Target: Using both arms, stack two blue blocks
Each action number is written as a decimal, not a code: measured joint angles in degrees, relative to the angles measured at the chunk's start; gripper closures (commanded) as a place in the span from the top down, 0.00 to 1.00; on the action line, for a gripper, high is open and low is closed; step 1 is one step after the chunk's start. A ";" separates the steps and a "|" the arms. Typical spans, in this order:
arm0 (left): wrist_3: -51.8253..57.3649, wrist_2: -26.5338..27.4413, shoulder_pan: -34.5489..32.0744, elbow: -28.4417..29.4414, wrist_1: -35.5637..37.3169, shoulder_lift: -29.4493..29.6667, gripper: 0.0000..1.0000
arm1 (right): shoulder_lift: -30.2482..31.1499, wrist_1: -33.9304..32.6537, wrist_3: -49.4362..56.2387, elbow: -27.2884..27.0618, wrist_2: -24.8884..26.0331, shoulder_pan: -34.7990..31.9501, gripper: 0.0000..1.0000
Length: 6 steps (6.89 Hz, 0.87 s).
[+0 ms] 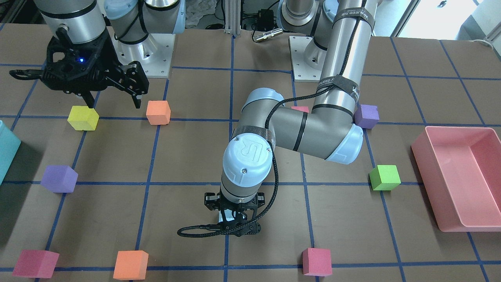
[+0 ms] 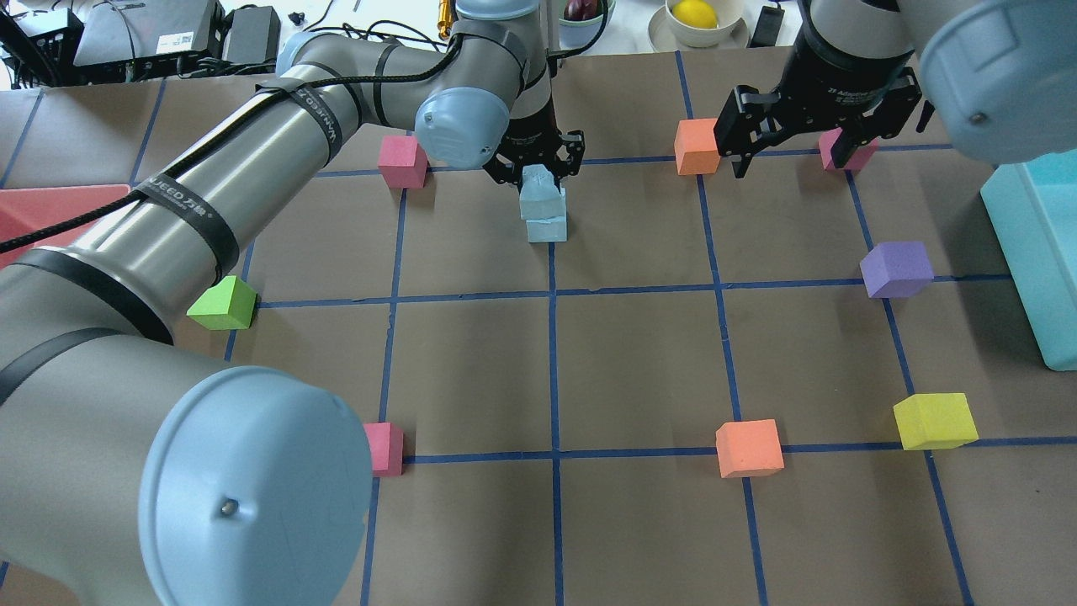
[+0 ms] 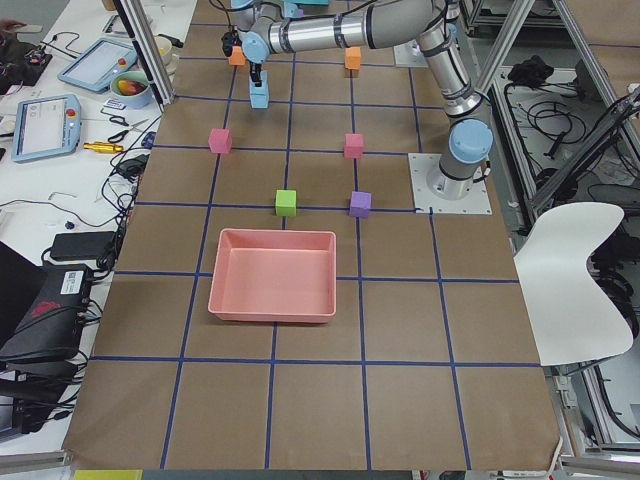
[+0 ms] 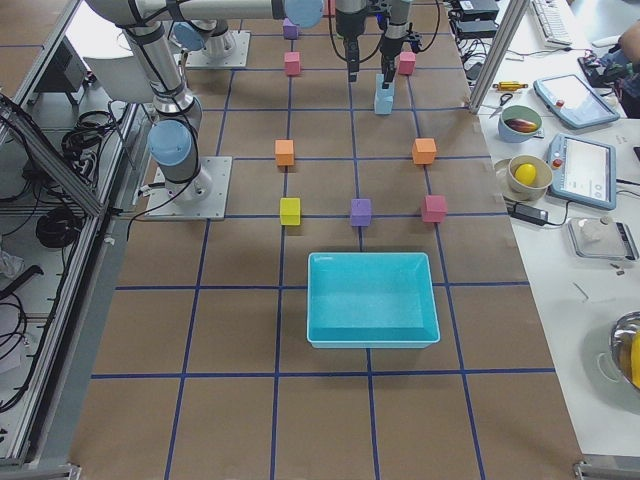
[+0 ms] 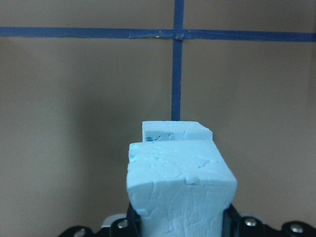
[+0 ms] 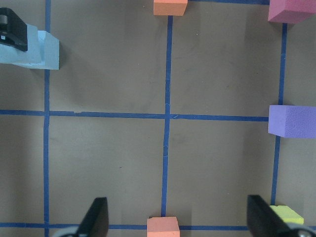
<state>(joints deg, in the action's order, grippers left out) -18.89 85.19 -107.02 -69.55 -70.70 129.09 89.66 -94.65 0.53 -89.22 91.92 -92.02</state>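
Left gripper (image 2: 538,175) pinches the upper blue block (image 2: 538,192) on top of the lower blue block (image 2: 548,228); right gripper (image 2: 793,164) hangs with its fingers spread, holding nothing.

The lower blue block stands on the table (image 2: 639,353) on a blue tape line. The upper one sits on it slightly askew, so the wrist view shows a strip of the lower block's top past it. The right gripper hovers well to the robot's right of the lower block, between the two orange cubes.
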 measured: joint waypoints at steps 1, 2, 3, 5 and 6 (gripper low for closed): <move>-1.68 -0.01 -0.06 0.02 0.30 0.45 0.96 | -0.01 0.01 0.00 -0.08 -0.04 0.00 1.00; -3.90 -0.56 -0.09 0.02 1.05 0.98 1.00 | -0.01 0.05 0.01 -0.10 -0.06 0.00 1.00; -4.99 -1.59 -0.17 -0.02 2.02 1.59 1.00 | 0.00 0.07 0.05 -0.11 -0.07 0.00 1.00; -4.68 -2.39 -0.12 0.17 2.53 0.82 1.00 | 0.07 0.08 0.08 -0.15 -0.07 0.00 1.00; -3.05 -2.24 0.26 0.78 1.51 -0.52 1.00 | 0.08 0.08 0.08 -0.16 -0.07 0.00 1.00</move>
<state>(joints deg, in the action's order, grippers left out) -21.95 82.95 -106.76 -68.77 -69.19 128.56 89.73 -94.57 0.61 -89.38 91.85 -92.02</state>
